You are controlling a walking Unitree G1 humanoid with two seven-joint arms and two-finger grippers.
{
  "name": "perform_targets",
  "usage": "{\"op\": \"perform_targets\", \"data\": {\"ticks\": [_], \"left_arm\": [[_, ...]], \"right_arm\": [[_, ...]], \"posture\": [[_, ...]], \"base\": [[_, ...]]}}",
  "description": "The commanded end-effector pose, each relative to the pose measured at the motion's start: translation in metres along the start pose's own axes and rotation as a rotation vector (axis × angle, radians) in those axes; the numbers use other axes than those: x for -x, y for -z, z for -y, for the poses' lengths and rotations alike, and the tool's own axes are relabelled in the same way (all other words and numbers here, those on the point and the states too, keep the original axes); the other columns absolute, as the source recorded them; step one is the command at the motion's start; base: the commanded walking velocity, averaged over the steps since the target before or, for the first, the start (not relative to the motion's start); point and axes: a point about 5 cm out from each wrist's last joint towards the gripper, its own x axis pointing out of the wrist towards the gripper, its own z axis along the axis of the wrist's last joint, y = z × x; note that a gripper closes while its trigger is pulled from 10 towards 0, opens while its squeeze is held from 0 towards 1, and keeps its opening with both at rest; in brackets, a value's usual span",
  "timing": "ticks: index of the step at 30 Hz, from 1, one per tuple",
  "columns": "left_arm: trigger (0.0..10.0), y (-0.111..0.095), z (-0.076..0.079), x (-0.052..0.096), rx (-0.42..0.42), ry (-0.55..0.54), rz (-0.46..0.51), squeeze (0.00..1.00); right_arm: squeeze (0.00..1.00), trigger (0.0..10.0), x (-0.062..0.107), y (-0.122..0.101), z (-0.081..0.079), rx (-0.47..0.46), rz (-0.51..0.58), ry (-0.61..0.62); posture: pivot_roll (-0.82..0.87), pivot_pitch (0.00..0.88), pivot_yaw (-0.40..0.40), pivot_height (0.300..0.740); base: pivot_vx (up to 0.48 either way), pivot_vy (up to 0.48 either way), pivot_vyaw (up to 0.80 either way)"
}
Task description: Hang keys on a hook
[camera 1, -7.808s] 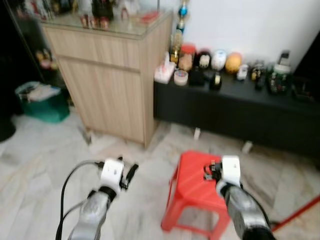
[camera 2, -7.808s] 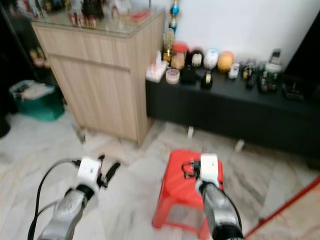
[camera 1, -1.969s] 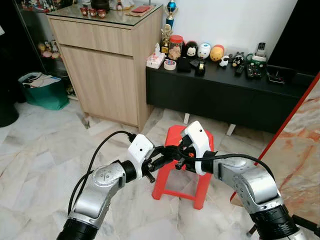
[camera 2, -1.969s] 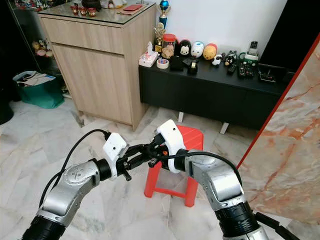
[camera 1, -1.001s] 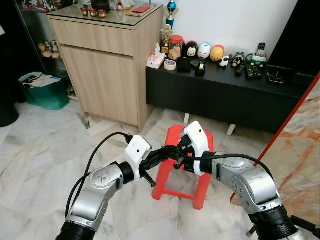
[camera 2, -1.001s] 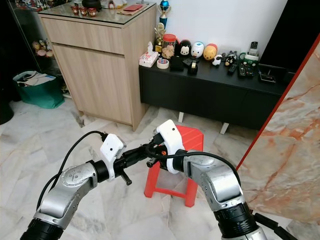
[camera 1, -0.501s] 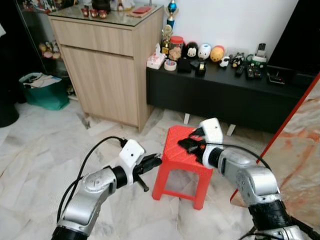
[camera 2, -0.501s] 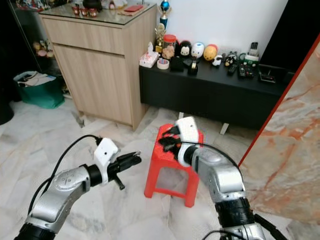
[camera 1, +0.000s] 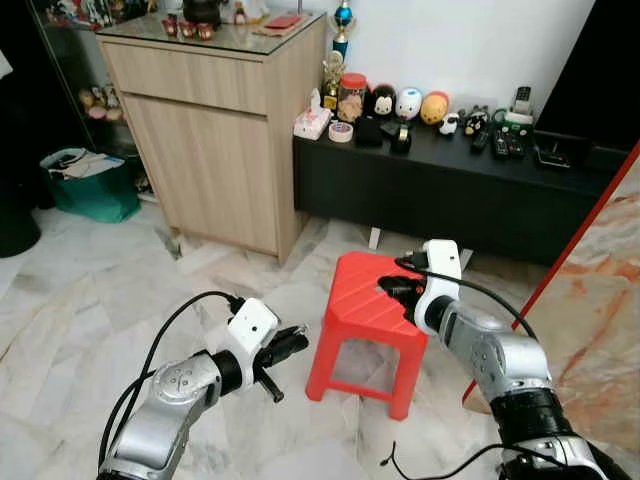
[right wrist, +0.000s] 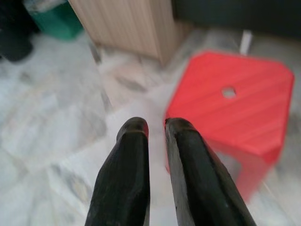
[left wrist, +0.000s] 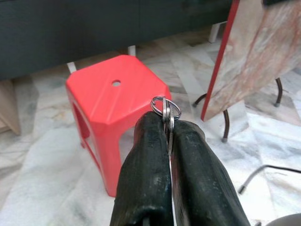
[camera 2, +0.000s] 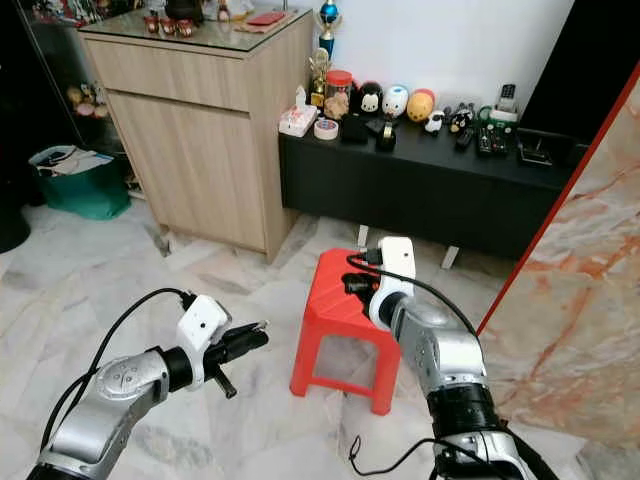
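Left gripper [left wrist: 168,126]: fingers pinched together on the keys [left wrist: 166,109]; in the head views it is held low over the floor at about 7 o'clock, pointing toward the stool.
Keys: a small metal ring and flat blades stick out from between the left fingertips; the ring stands clear above the tips, and the rest is hidden between the fingers.
Right gripper [right wrist: 155,126]: fingers nearly closed with a thin gap between the tips and nothing in them; in the head views it sits over the right edge of the stool top, at about 4 o'clock.
Red stool [camera 1: 365,300]: plastic, standing upright on the floor near the centre, between the two arms; it has a small round hole in its ribbed top.
Marble floor [camera 1: 80,290]: pale with grey veins, spreading under both arms.
Wooden cabinet [camera 1: 215,140]: at 11 o'clock, with a glass top carrying small items too small to tell.
Black low cabinet [camera 1: 450,190]: at 1 o'clock against the white wall, touching the wooden cabinet's side; a row of small figurines, a tape roll, a tissue box and remote controls lie on it.
Green bin [camera 1: 85,185]: at 9 o'clock on the floor, left of the wooden cabinet.
Marble slab [camera 1: 600,300]: at 3 o'clock, red-edged and leaning upright.
Black cable [camera 2: 385,455]: hangs in the air at 6 o'clock, beside the right arm.
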Motion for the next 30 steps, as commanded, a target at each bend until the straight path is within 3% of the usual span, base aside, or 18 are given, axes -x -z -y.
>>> {"op": "perform_targets", "data": {"ticks": [1,2,3,6,7,12,13,16,20,22,25,26,30], "left_arm": [[9.0,0.001,-0.003,0.0,-0.028,-0.029,-0.005,0.0],[9.0,0.001,-0.003,0.0,-0.028,-0.029,-0.005,0.0],[10.0,0.002,-0.005,-0.001,-0.044,-0.05,-0.008,0.0],[10.0,0.008,-0.016,-0.002,-0.073,-0.132,-0.037,0.0],[10.0,0.014,-0.022,-0.001,-0.091,-0.186,-0.056,0.0],[10.0,0.028,-0.033,0.002,-0.085,-0.31,-0.083,0.0],[10.0,0.034,-0.036,0.004,-0.08,-0.357,-0.094,0.0],[10.0,0.038,-0.037,0.005,-0.071,-0.388,-0.093,0.0],[10.0,0.042,-0.038,0.005,-0.073,-0.413,-0.099,0.0],[10.0,0.05,-0.037,0.005,-0.062,-0.429,-0.127,0.0],[10.0,0.076,-0.039,0.01,0.043,-0.492,-0.216,0.0],[10.0,0.091,-0.042,0.018,0.109,-0.548,-0.266,0.0],[10.0,0.126,-0.044,0.043,0.2,-0.655,-0.412,0.0]], "right_arm": [[0.0,10.0,-0.001,0.017,0.009,0.046,-0.05,0.052],[0.0,10.0,-0.001,0.017,0.009,0.046,-0.05,0.052],[0.0,10.0,-0.002,0.024,0.012,0.068,-0.072,0.071],[0.0,10.0,-0.004,0.055,0.023,0.114,-0.154,0.136],[0.0,10.0,-0.003,0.076,0.029,0.11,-0.192,0.176],[0.0,10.0,0.003,0.114,0.034,0.059,-0.241,0.221],[0.0,10.0,0.009,0.133,0.036,0.052,-0.292,0.249],[0.0,10.0,0.015,0.149,0.038,0.061,-0.337,0.272],[0.0,10.0,0.021,0.165,0.04,0.015,-0.366,0.308],[0.0,10.0,0.027,0.18,0.039,-0.077,-0.376,0.349],[0.0,10.0,0.035,0.196,0.039,-0.131,-0.42,0.391],[0.0,10.0,0.039,0.202,0.039,-0.133,-0.439,0.406],[0.0,10.0,0.043,0.21,0.038,-0.136,-0.452,0.417]], "posture": [[0.07,0.0,-0.058,0.74],[0.07,0.0,-0.058,0.74],[0.06,0.0,-0.057,0.74],[0.06,0.0,-0.057,0.74],[0.07,0.0,-0.057,0.74],[0.07,0.0,-0.055,0.74],[0.07,0.0,-0.056,0.74],[0.07,0.0,-0.058,0.74],[0.07,0.0,-0.061,0.74],[0.07,0.0,-0.063,0.74],[0.08,0.0,-0.064,0.74],[0.07,0.0,-0.066,0.74],[0.07,0.0,-0.071,0.74]], "base": [[0.0,0.0,0.0],[0.0,0.0,0.0],[0.0,0.0,0.0],[0.0,0.0,0.0],[0.0,0.0,0.0],[0.0,0.0,0.0],[0.0,0.0,0.0],[0.0,0.0,0.0],[0.0,0.0,0.0],[0.0,0.0,0.0],[0.0,0.0,0.0],[0.0,0.0,0.0],[0.0,0.0,0.0]]}}
